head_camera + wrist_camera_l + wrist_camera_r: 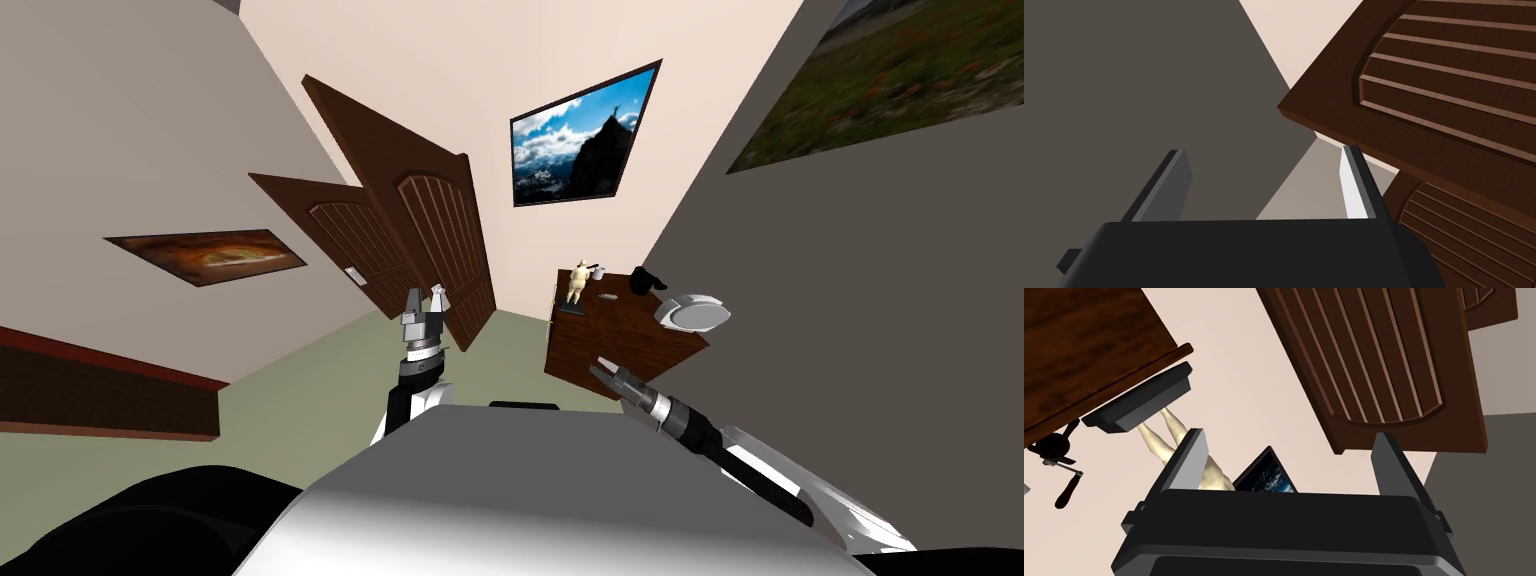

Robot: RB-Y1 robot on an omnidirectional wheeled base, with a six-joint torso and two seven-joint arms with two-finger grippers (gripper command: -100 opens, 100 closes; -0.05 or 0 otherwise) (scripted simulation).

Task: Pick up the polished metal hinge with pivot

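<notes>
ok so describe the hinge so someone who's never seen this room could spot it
Find the dark wood cabinet on my right. On its top, between the pale figurine and the white dish, lies the hinge. It is a small, flat grey sliver, far lower and thinner than anything beside it.

This is a room in a home. Panelled dark wood doors (440, 240) stand at the far wall. Framed pictures hang on three walls, among them a mountain scene (580, 140). A wooden cabinet (580, 345) on a green floor (300, 390) carries a figurine (577, 283) and a white dish (692, 313).
</notes>
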